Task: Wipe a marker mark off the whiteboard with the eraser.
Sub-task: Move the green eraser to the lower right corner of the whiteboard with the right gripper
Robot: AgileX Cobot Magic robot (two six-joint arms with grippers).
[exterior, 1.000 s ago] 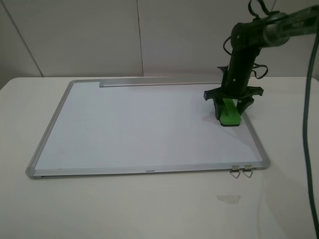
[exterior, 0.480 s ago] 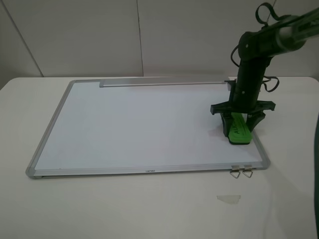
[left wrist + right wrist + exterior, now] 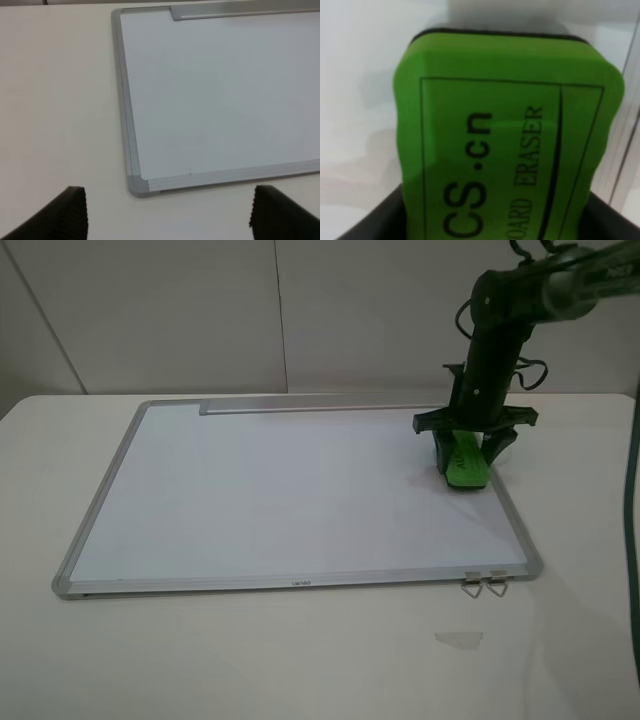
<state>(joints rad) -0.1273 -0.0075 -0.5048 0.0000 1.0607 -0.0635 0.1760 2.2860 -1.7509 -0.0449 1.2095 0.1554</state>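
One whiteboard (image 3: 300, 490), one eraser (image 3: 464, 466), two clips (image 3: 473, 585), one table (image 3: 250, 660).

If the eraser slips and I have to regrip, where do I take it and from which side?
Take the eraser across its narrow width, jaws on the two long green sides, coming down from above, as the right gripper holds it now. Its dark base sits on the whiteboard, so only top and sides are free, and the long sides run parallel.

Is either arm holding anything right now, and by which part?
The right tool grips the green eraser by its two long sides; the left tool, open, holds nothing.
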